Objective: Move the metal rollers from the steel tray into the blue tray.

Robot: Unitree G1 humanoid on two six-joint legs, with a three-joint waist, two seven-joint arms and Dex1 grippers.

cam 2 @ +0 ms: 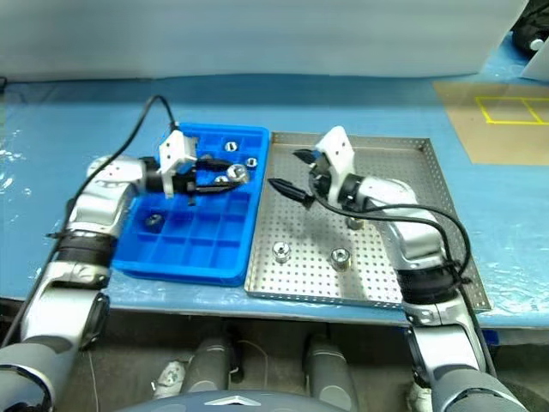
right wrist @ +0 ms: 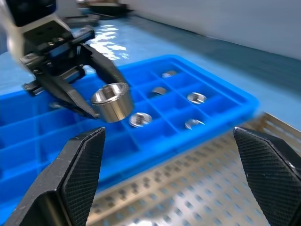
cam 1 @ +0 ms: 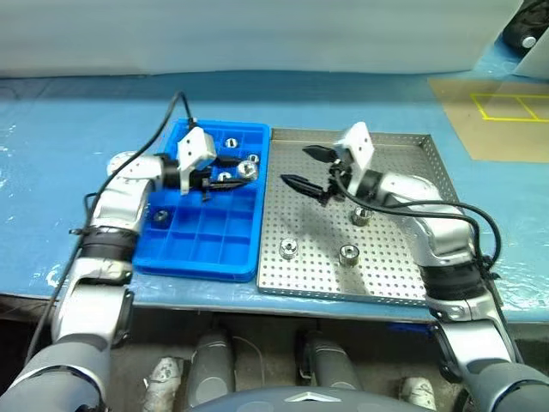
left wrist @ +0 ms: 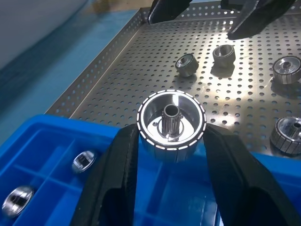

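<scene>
My left gripper point(cam 1: 244, 170) is shut on one of the metal rollers point(left wrist: 171, 125), holding it just above the far compartments of the blue tray point(cam 1: 197, 268). Other rollers lie in that tray's cells point(cam 1: 231, 142) point(cam 1: 160, 216). The steel tray point(cam 1: 343, 294) sits right beside it, with loose rollers on its perforated base point(cam 1: 289, 249) point(cam 1: 348, 254) point(cam 1: 361, 215). My right gripper point(cam 1: 300, 167) hangs open and empty over the steel tray's far left part, pointing toward the left gripper and the held roller point(right wrist: 112, 101).
Both trays rest on a blue-covered table, near its front edge. A brown board with yellow tape lines point(cam 1: 506, 120) lies at the far right. A black cable point(cam 1: 163, 124) arcs up from my left wrist.
</scene>
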